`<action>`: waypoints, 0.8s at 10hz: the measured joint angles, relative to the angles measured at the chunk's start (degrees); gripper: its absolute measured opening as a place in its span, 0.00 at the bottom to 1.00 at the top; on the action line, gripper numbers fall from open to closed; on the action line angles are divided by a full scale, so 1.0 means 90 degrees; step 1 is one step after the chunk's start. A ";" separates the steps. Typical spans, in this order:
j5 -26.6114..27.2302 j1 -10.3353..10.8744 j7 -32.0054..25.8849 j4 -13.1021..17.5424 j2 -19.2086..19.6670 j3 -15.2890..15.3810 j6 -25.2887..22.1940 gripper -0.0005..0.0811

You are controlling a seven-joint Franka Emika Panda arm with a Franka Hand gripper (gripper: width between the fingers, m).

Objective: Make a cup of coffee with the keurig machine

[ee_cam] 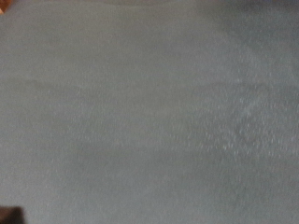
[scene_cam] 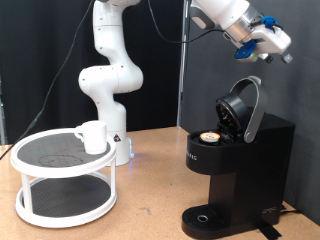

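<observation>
Gripper [scene_cam: 272,45]: one, raised above the machine near the exterior view's top right; open.
Keurig machine [scene_cam: 235,165]: one, lid up, a pod [scene_cam: 209,137] seated inside.
Cup [scene_cam: 93,136]: one, on the white two-tier stand [scene_cam: 62,180], exterior view's left.
Wrist view: only blurred grey.

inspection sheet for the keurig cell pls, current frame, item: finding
Surface: wooden table carrying a white two-tier round stand and the machine.
Cup: white cup on the stand's top tier, not under the machine.
Keurig machine: black keurig machine at the exterior view's right, lid open, pod sitting in the holder; drip base bare.
Clutter: nothing seen.
End effector: end effector up above the open lid, touching nothing; open. Wrist view shows only blurred grey.
Cables: dark cable hanging behind the arm; a cable at the machine's base.
Surroundings: grey wall, light grey vertical post.
</observation>
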 joint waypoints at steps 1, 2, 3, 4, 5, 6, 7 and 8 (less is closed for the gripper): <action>-0.0072 -0.0027 -0.0002 -0.0018 0.0006 -0.0018 -0.0056 0.75; -0.0117 -0.0056 -0.0015 -0.0037 0.0017 -0.0038 -0.0103 0.57; -0.0167 -0.0085 -0.0034 -0.0060 0.0036 -0.0054 -0.0128 0.57; -0.0253 -0.0122 -0.0035 -0.0089 0.0066 -0.0063 -0.0145 0.35; -0.0342 -0.0166 -0.0035 -0.0128 0.0095 -0.0074 -0.0167 0.35; -0.0412 -0.0208 -0.0036 -0.0179 0.0114 -0.0083 -0.0183 0.13; -0.0483 -0.0252 -0.0040 -0.0247 0.0126 -0.0092 -0.0184 0.05; -0.0528 -0.0293 -0.0066 -0.0315 0.0132 -0.0104 -0.0184 0.05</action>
